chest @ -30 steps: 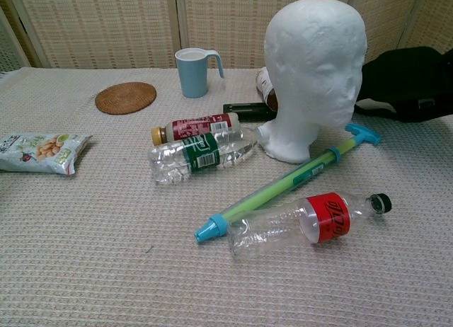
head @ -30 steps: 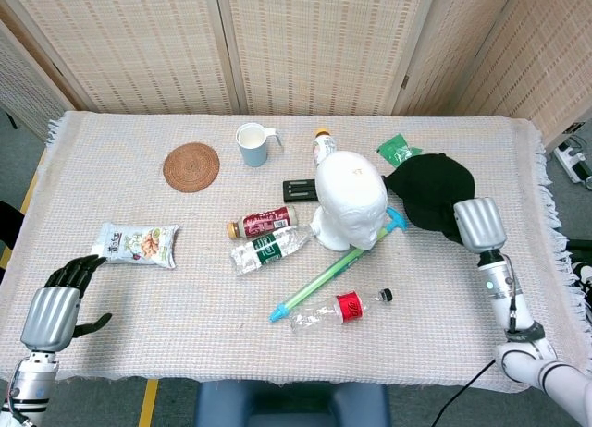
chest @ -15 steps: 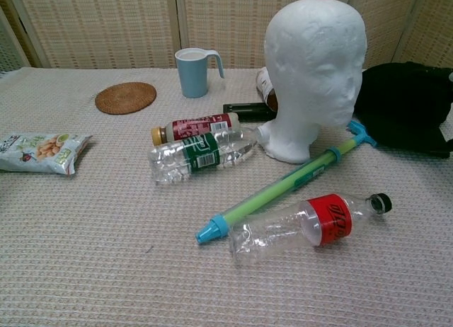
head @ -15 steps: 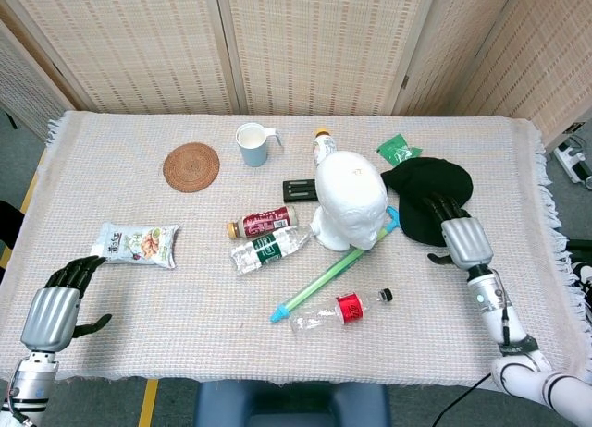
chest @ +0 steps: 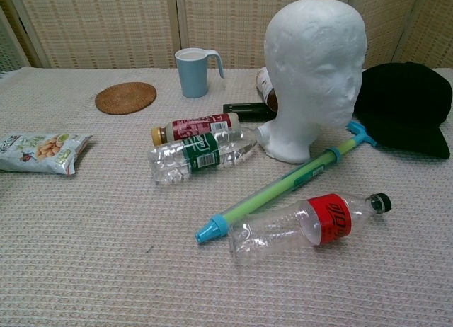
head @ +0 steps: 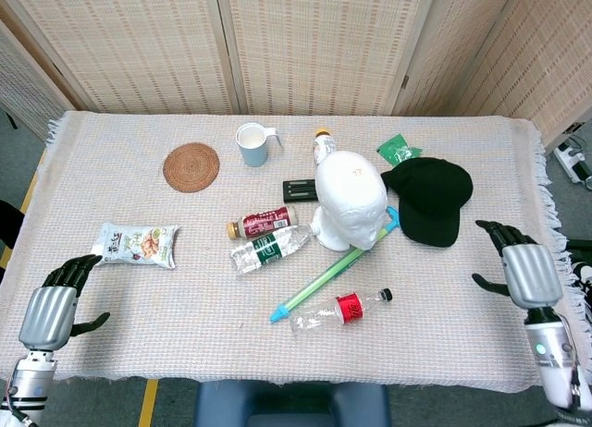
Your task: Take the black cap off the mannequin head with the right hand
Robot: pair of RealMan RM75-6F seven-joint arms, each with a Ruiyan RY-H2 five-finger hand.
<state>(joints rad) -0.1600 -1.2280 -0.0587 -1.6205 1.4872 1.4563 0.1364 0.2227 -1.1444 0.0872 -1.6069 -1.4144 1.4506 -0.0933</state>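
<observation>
Right hand point(head: 527, 272) seen only from the head camera: empty, fingers spread, apart from black cap point(head: 430, 198) lying beside mannequin head point(head: 351, 203).

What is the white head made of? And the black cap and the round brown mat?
The mannequin head looks like white foam: matte, with a grainy, pebbled surface. The black cap looks like soft cloth, dull and slightly slumped on the table. The round coaster seems woven from rattan or straw, judging by its ringed weave.

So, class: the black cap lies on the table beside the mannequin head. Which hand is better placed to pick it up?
The right hand: it hangs open close beside the black cap; the left hand sits across the table.
</observation>
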